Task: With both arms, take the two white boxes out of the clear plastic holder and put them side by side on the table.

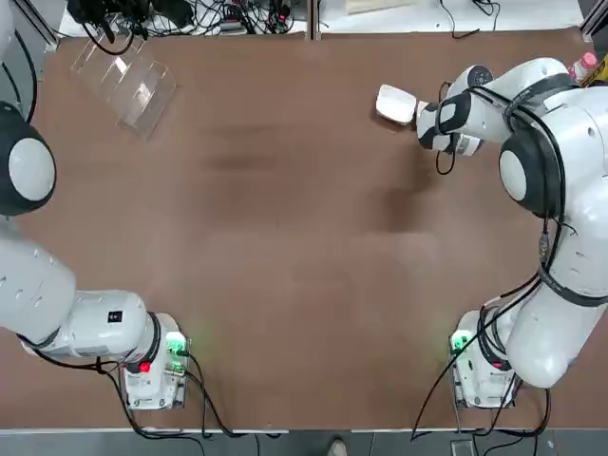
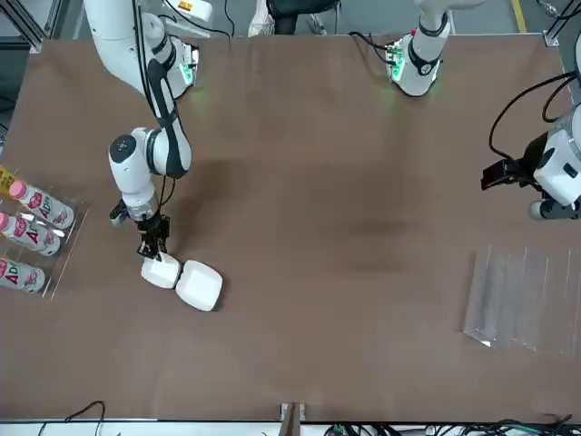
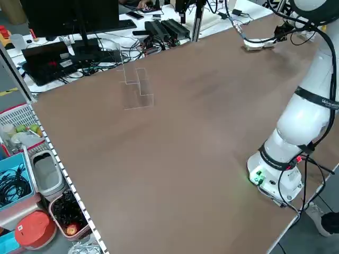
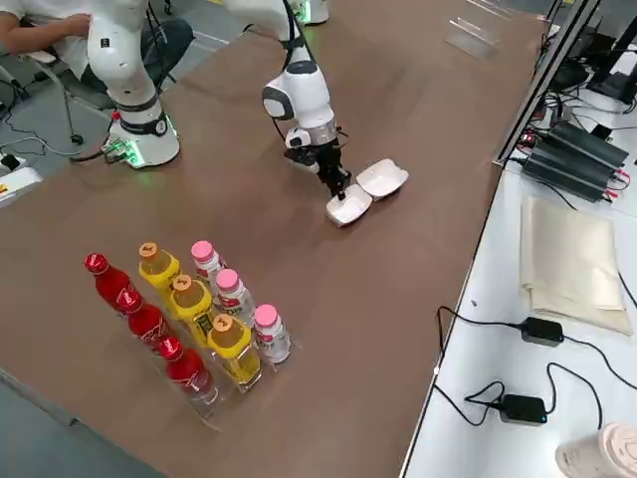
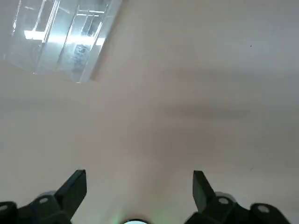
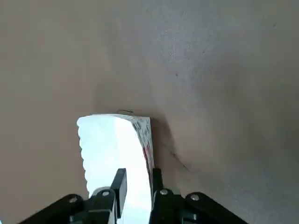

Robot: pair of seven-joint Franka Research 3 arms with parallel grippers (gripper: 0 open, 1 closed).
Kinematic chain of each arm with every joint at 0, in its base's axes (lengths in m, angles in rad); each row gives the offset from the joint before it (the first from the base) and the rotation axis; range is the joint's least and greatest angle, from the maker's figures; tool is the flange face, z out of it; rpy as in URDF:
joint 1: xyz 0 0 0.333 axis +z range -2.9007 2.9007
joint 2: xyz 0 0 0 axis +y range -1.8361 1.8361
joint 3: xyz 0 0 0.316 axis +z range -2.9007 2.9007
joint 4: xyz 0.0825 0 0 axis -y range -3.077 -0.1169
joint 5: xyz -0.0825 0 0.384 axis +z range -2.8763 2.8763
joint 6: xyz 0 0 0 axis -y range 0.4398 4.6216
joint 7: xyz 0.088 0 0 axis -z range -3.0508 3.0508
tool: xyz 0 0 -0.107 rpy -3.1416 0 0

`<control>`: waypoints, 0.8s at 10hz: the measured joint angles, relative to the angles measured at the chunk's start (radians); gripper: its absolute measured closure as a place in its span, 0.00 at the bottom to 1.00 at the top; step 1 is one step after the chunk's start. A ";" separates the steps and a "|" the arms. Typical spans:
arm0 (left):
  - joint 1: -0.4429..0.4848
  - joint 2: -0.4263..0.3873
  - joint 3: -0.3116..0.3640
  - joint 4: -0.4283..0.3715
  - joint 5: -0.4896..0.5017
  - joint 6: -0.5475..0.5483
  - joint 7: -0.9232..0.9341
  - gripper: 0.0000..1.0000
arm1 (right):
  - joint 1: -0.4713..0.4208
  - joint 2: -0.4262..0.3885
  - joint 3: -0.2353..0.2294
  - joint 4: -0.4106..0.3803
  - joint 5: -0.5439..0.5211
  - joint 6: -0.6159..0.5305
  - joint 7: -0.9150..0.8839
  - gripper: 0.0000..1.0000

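Two white boxes lie touching on the brown table, on its far right part from the robot's side: one and the other. My right gripper points down at the first box, open only a little, with that box's edge between its fingers. The clear plastic holder stands at the far left corner with nothing white in it. My left gripper hangs wide open over bare table short of the holder.
A clear rack of pink-capped, yellow and red bottles stands at the table's right edge, close to the right arm. Cables, a monitor and power units line the far edge. A seated person is behind the robot.
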State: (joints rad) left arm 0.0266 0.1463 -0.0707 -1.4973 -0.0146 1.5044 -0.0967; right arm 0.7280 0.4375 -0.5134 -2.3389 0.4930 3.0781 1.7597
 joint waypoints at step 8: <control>0.000 -0.001 0.002 0.021 0.000 0.000 0.076 0.00 | 0.066 -0.137 -0.012 0.006 -0.001 -0.227 -0.135 0.56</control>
State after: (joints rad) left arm 0.0269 0.1453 -0.0686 -1.4761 -0.0146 1.5044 -0.0205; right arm 0.7937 0.3007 -0.5249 -2.3328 0.4922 2.8509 1.6246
